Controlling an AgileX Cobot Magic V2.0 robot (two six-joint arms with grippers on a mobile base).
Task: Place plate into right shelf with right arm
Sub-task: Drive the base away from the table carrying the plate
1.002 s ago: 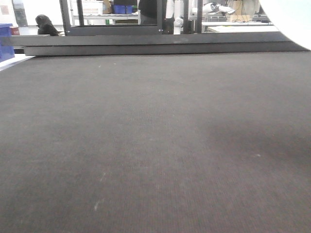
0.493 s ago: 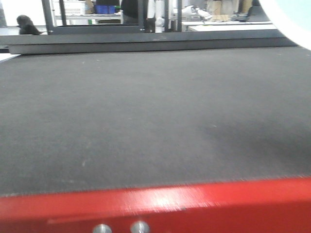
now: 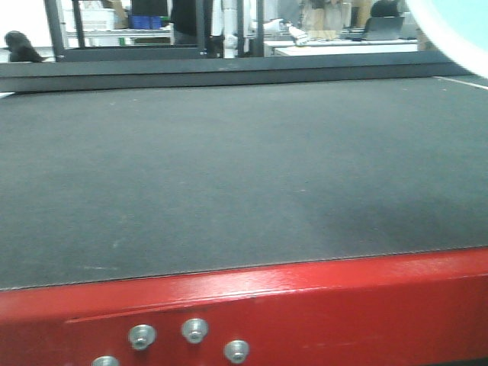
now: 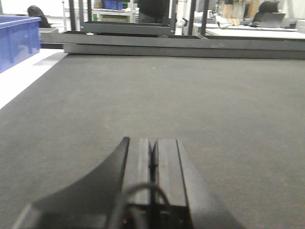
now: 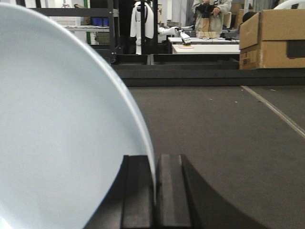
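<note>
The pale blue-white plate (image 5: pixel 62 129) fills the left half of the right wrist view, held on edge above the dark mat. My right gripper (image 5: pixel 154 164) is shut on the plate's rim. A curved slice of the plate (image 3: pixel 457 34) shows at the top right corner of the front view. My left gripper (image 4: pixel 152 148) is shut and empty, low over the dark mat. The stainless-steel right shelf is out of view.
A dark grey mat (image 3: pixel 229 168) covers the red-framed table (image 3: pixel 320 305), with bolts (image 3: pixel 194 330) in the near red beam. A blue bin (image 4: pixel 16 38) stands at far left. Cardboard boxes (image 5: pixel 274 38) stand at far right. Black frames and benches stand behind.
The front view has drawn back from the table: the red front beam has risen into the frame and its bolts now show. The plate stays in the top right corner.
</note>
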